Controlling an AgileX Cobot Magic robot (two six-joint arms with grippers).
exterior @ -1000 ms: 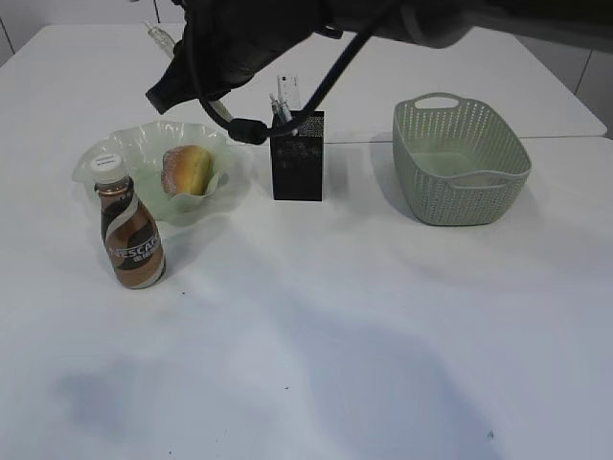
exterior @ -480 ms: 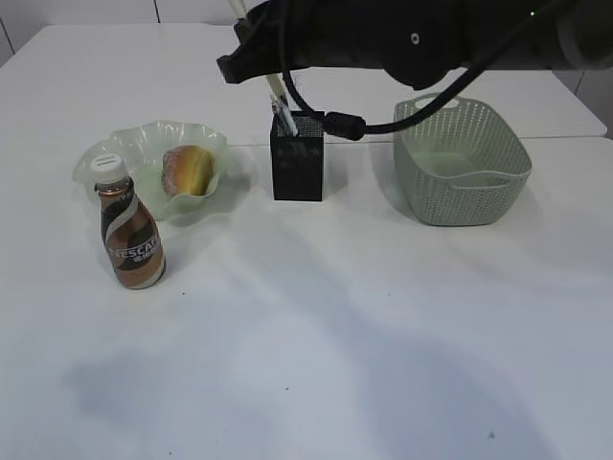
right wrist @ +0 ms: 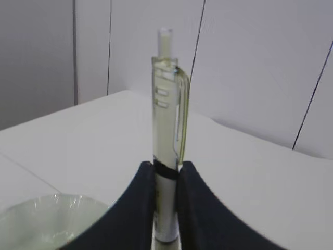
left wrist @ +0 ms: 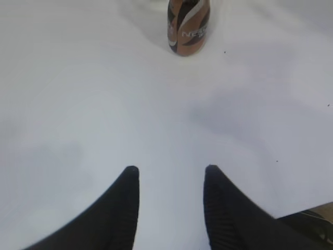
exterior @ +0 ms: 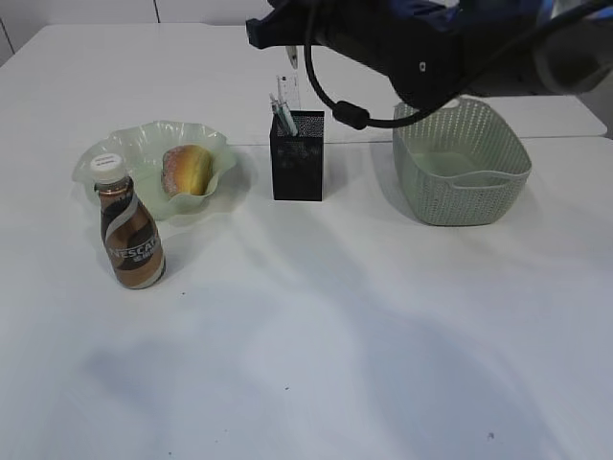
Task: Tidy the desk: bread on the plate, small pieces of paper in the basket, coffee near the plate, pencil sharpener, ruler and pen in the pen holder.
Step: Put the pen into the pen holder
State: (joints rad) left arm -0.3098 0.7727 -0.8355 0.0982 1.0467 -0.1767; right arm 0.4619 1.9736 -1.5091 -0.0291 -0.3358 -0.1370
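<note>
The right gripper (right wrist: pixel 166 179) is gripping a clear pen (right wrist: pixel 167 151) upright between its jaws and has been swinging from above the plate (exterior: pixel 129 158) toward the pen holder (exterior: pixel 297 158), so the drop is nearing. The left gripper (left wrist: pixel 170 179) is hovering with jaws apart and empty, the Nescafe bottle (left wrist: pixel 188 26) ahead on the counter (left wrist: pixel 78 78).

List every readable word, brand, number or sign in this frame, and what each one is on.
"NESCAFE": on the brown label of the coffee bottle; only part of it shows in the left wrist view.
Bottle's white cap: faint print, too small to read.
Ruler in the pen holder: scale marks only, no legible numbers.
Nothing else legible.
</note>
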